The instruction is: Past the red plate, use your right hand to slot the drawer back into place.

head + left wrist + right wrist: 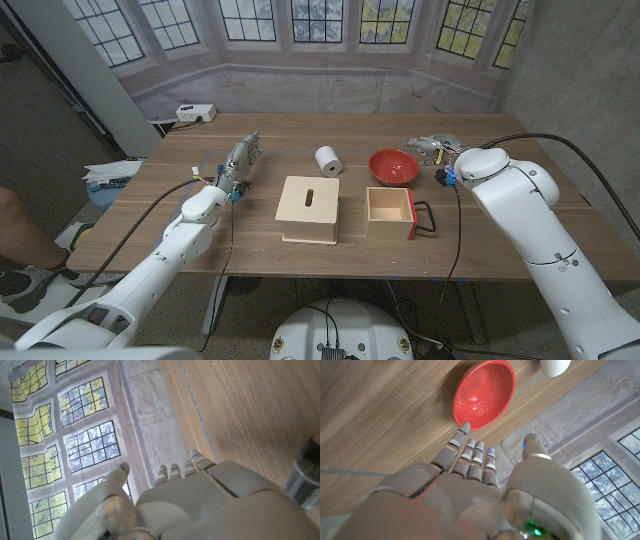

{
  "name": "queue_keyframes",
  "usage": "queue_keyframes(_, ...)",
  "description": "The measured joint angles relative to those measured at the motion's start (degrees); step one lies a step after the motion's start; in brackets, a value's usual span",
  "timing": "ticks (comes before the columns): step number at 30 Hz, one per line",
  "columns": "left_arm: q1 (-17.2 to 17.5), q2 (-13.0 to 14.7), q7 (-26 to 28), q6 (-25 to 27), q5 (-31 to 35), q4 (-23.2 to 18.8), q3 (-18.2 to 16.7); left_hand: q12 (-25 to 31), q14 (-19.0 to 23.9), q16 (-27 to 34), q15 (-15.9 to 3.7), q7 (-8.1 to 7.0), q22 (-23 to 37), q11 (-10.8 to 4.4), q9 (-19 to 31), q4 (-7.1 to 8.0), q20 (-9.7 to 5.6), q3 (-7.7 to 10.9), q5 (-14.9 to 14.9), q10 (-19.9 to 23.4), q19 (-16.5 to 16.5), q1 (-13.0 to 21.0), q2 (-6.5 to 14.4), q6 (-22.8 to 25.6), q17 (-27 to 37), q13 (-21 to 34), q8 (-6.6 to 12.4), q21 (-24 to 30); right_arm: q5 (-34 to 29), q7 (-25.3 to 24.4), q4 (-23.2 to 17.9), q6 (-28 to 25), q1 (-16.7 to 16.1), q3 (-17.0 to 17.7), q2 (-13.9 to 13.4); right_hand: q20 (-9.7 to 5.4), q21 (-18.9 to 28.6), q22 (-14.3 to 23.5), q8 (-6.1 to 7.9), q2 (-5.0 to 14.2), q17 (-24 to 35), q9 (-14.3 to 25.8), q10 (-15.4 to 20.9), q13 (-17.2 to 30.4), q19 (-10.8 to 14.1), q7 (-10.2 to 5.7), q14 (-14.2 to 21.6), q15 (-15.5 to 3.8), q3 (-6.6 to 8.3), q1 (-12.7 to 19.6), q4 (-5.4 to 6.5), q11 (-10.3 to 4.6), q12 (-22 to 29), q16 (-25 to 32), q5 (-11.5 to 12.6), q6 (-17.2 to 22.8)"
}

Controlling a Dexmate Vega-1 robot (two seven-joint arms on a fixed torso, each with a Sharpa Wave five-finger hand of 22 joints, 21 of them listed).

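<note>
Right hand (432,147) hovers spread beside the red plate (393,166).
The drawer (391,213) sits pulled out, nearer on the bench (520,190).

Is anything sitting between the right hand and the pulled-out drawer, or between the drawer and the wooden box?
Nothing visible blocks either path. The right hand hovers open beside the red plate, which lies behind the drawer, off to the side of the reach. The drawer sits a little to the right of the wooden box.
</note>
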Motion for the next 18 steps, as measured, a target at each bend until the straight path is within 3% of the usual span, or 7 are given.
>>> queue_keyframes(6, 0.4, 0.14, -0.01, 0.2, 0.09, -0.6, 0.03, 0.0, 0.0, 0.0, 0.0, 0.0, 0.0, 0.0, 0.0, 0.0, 0.0, 0.0, -0.22, 0.0, 0.0, 0.54, -0.06, 0.0, 0.0, 0.0, 0.0, 0.0, -3.66, 1.37, -1.98, -2.61, 0.86, -2.73, -1.09, 0.34, 0.0, 0.0, 0.11, -0.17, 0.03, 0.0, 1.36, 0.18, 1.89, 0.73, 1.32, 0.34, 0.07, 1.07, -0.07, 0.13, 0.45, 0.0, 0.0, 1.1)
queue_keyframes(12, 0.68, 0.27, 0.02, 0.37, 0.13, -1.09, 0.1, 0.0, 0.0, 0.0, 0.0, 0.0, 0.0, 0.0, 0.0, -0.24, 0.0, 0.24, -0.22, 0.0, 0.0, 0.59, -0.01, 0.0, 0.0, 0.0, 0.0, 0.0, -12.34, 7.74, -2.8, -4.25, 0.93, -4.39, -1.21, 0.81, 0.42, 0.0, 0.11, -0.28, 0.03, 0.0, 2.39, 0.18, 2.66, 1.25, 2.57, 0.52, 0.07, 1.38, -0.07, 0.55, 0.89, 0.54, 0.0, 2.02)
queue_keyframes(13, 0.75, 0.29, 0.08, 0.53, 0.14, -1.21, 0.14, 0.0, 0.0, 0.0, 0.0, 0.0, 0.0, 0.0, 0.0, -0.24, 0.0, 0.24, -0.22, 0.0, 0.0, 0.59, -0.01, 0.0, 0.0, 0.0, 0.0, 0.0, -13.73, 8.96, -2.94, -4.4, 0.77, -6.12, -0.05, 0.66, 0.42, 0.0, 0.11, -0.17, 0.03, 0.0, 2.77, 0.18, 2.82, 1.18, 2.82, 0.28, 0.07, 1.68, -0.07, 0.66, 0.89, 0.54, 0.0, 2.09)
queue_keyframes(15, 0.8, 0.32, 0.08, 0.53, 0.14, -1.32, 0.17, 0.0, 0.0, 0.0, 0.0, 0.0, 0.0, 0.0, 0.0, -0.25, 0.0, 0.22, -0.22, 0.0, 0.0, 0.59, -0.01, 0.0, 0.0, 0.0, 0.0, 0.0, -16.31, 11.22, -2.94, -4.62, 0.77, -6.12, -0.05, 0.82, 0.42, 0.0, 0.34, -0.27, 0.03, 0.0, 3.49, 0.44, 3.48, 1.51, 3.46, 0.56, 0.07, 1.85, -0.07, 0.83, 1.17, 0.76, 0.0, 2.69)
queue_keyframes(18, 0.94, 0.4, 0.19, 0.63, 0.16, -1.55, 0.23, 0.0, 0.0, 0.0, 0.0, 0.0, 0.0, 0.0, 0.0, -0.6, 0.14, 0.26, -0.22, 0.0, 0.14, 0.59, -0.01, 0.0, 0.0, 0.0, 0.0, 0.0, -21.56, 16.03, -2.12, -4.97, 0.63, -8.14, 2.02, 1.12, 0.42, 0.0, 0.34, -0.33, 0.03, 0.0, 4.45, 0.45, 4.62, 1.96, 4.57, 0.48, 0.07, 2.32, -0.07, 1.15, 1.61, 0.84, 0.0, 3.19)
